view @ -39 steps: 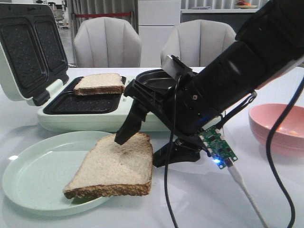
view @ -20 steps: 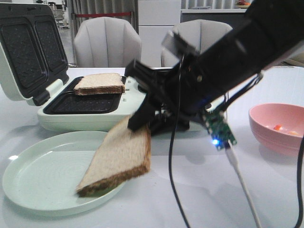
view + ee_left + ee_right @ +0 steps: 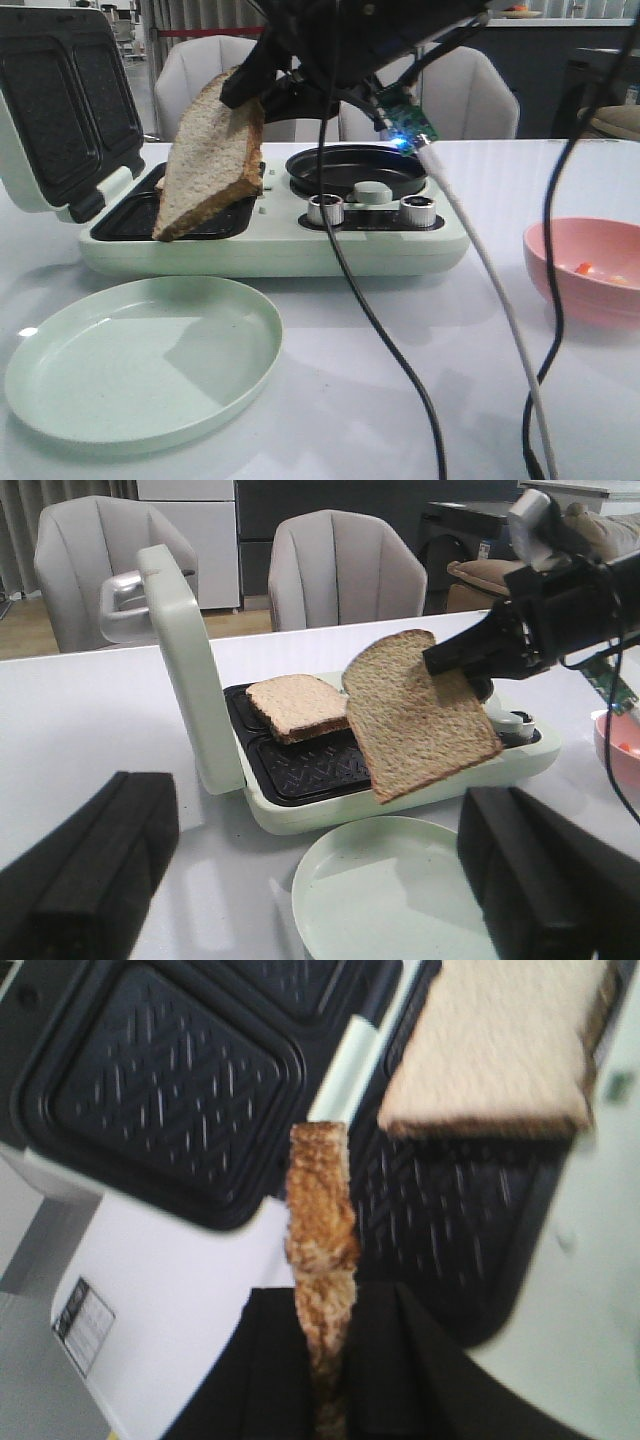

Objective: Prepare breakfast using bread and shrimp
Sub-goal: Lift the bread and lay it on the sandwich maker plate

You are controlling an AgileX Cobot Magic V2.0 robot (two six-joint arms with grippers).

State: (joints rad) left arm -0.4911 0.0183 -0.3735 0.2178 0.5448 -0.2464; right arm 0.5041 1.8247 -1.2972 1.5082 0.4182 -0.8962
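One slice of bread (image 3: 208, 150) hangs tilted from its top corner, with my right gripper (image 3: 250, 85) shut on it above the near compartment of the open sandwich maker (image 3: 270, 250). In the right wrist view this slice (image 3: 322, 1240) is edge-on between the fingers (image 3: 270, 1370). The other slice (image 3: 297, 705) lies flat in the far compartment. Small orange shrimp pieces (image 3: 585, 268) sit in the pink bowl (image 3: 560, 285) at the right. My left gripper (image 3: 320, 880) is open and holds nothing, well short of the pale green plate (image 3: 390, 900).
The sandwich maker's lid (image 3: 60, 110) stands upright at the left. A round black pan (image 3: 350, 170) and two knobs (image 3: 325, 210) occupy its right half. The green plate (image 3: 140, 355) lies at the front left. Cables (image 3: 400, 370) hang from the right arm across the table.
My right gripper has lifted the bread slice off the green plate and carried it up and back over the sandwich maker. The plate now holds nothing.
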